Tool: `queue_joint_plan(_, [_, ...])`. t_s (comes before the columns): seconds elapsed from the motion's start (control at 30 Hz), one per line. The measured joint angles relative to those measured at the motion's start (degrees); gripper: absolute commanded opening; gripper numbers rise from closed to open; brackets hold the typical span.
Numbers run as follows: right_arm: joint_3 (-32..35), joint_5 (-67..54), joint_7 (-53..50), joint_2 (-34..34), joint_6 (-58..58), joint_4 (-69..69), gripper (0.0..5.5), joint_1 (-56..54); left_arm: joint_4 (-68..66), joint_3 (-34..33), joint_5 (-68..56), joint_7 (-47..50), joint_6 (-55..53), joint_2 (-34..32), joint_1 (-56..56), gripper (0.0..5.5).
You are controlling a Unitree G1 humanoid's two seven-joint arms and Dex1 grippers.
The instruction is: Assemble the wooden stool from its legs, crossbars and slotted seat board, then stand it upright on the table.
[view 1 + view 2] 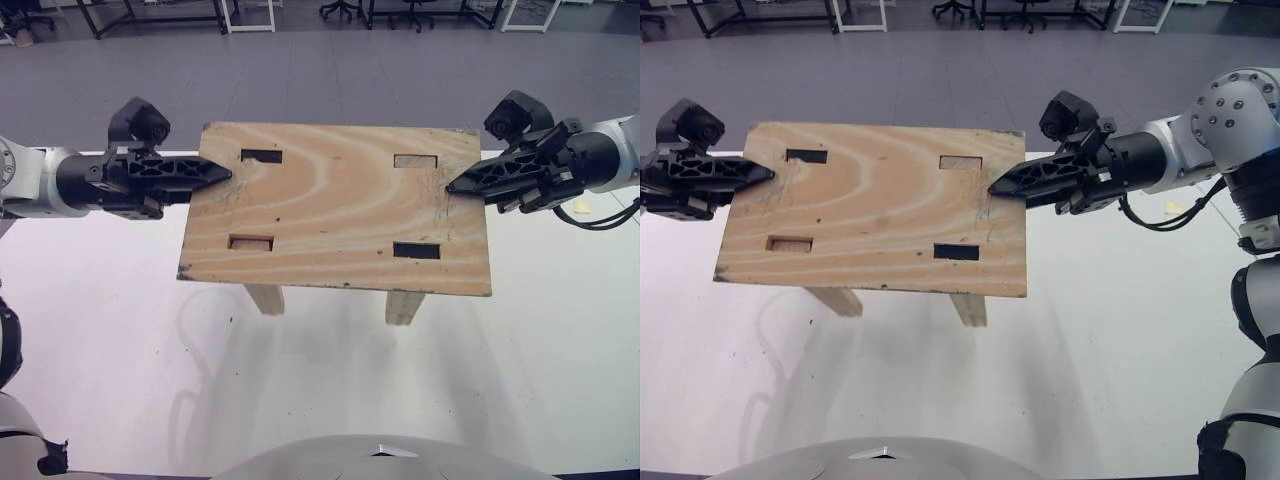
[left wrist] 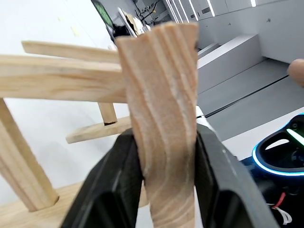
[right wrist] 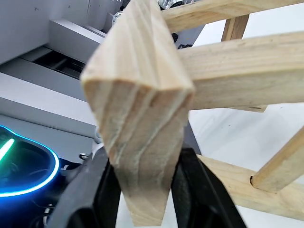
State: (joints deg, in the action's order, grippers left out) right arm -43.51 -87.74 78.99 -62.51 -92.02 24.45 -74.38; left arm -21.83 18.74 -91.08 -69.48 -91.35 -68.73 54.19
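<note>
Currently the wooden stool [image 1: 266,298] is held upright above the white table [image 1: 120,350], the left gripper [image 1: 222,174] clamped on the slotted seat board's [image 1: 880,205] left edge and the right gripper [image 1: 452,186] on its right edge.

Seat board [image 1: 335,205] atop legs [image 1: 266,298], above the table [image 1: 120,350]

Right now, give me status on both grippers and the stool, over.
Left gripper shut on seat board, left edge; right gripper shut on its right edge. Board top-up, two legs showing beneath, over the table. Nothing seen in the way.
</note>
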Motion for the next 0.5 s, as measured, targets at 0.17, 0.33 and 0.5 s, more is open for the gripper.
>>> queue_joint_plan(0.17, [-12.33,-8.59,0.66,-1.13,0.0,0.13,1.33,-0.04,2.61,10.98,-5.31,-2.03,-0.7,-3.97,-0.21,1.33])
queue_joint_plan(0.33, [-5.93,-10.59,-5.98,2.03,-0.08,-0.79,1.95,8.39,6.52,9.2,0.0,-0.99,-0.67,2.82,-2.54,2.24])
queue_joint_plan(0.5, [4.71,-8.76,-13.1,1.39,-0.07,-0.44,2.94,17.63,4.64,3.44,12.18,-0.98,1.95,3.92,-6.29,3.14])
